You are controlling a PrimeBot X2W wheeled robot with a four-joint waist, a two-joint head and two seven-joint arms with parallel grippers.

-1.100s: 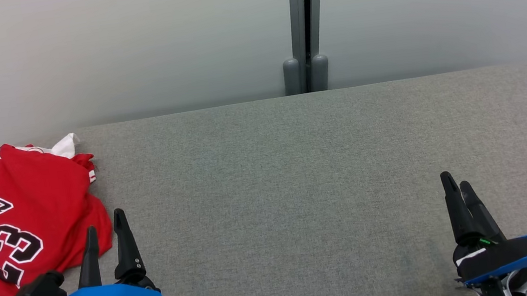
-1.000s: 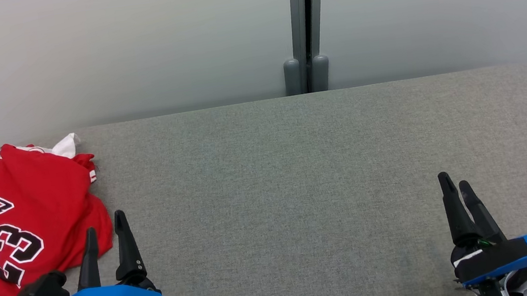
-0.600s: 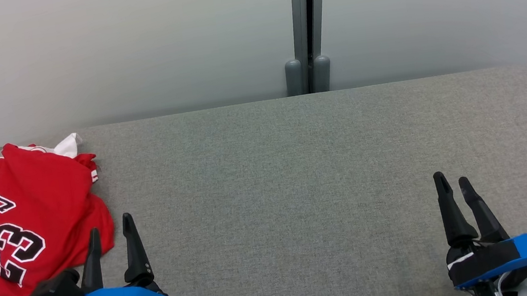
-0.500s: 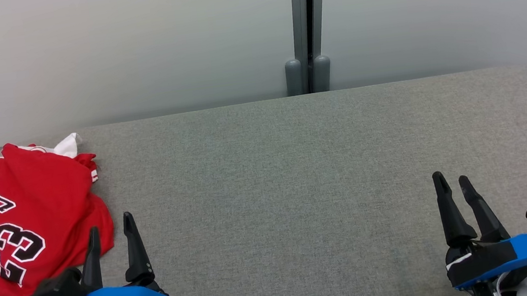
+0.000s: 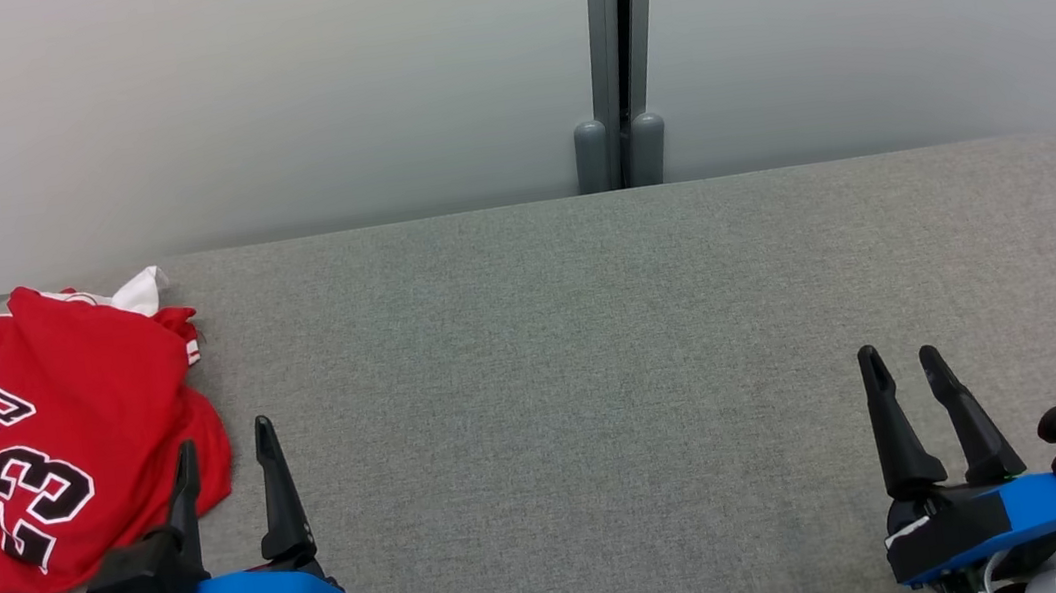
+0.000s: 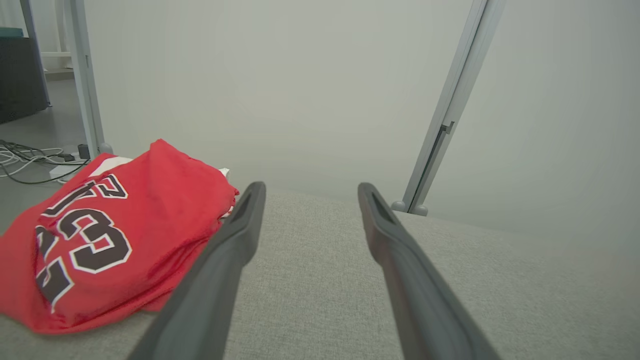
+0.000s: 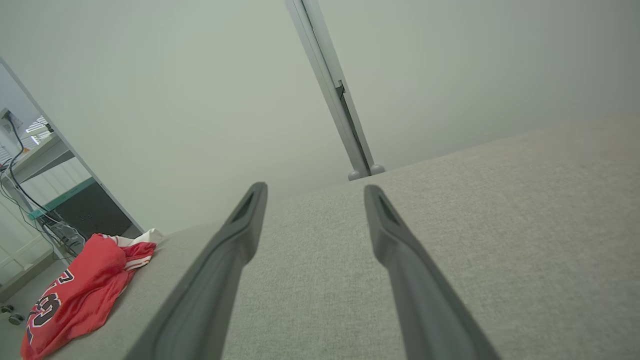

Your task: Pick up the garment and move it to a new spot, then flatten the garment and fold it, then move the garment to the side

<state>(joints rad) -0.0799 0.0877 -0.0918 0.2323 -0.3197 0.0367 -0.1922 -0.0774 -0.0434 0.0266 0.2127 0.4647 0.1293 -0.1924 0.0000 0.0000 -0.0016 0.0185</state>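
Grip released on left end effector (image 5: 224, 435) and right end effector (image 5: 896, 351), both pointing forward

The garment (image 5: 96, 390) is a red jersey with a white panel near one shoulder and large black numerals edged in white, a 23 lying sideways across its upper face. It sits in a loose, crumpled heap, folded over itself, with a scrap of white fabric and a red-and-white striped trim poking out along its far side. It rests on the grey fabric table (image 5: 592, 329) at the far left end, by the back corner
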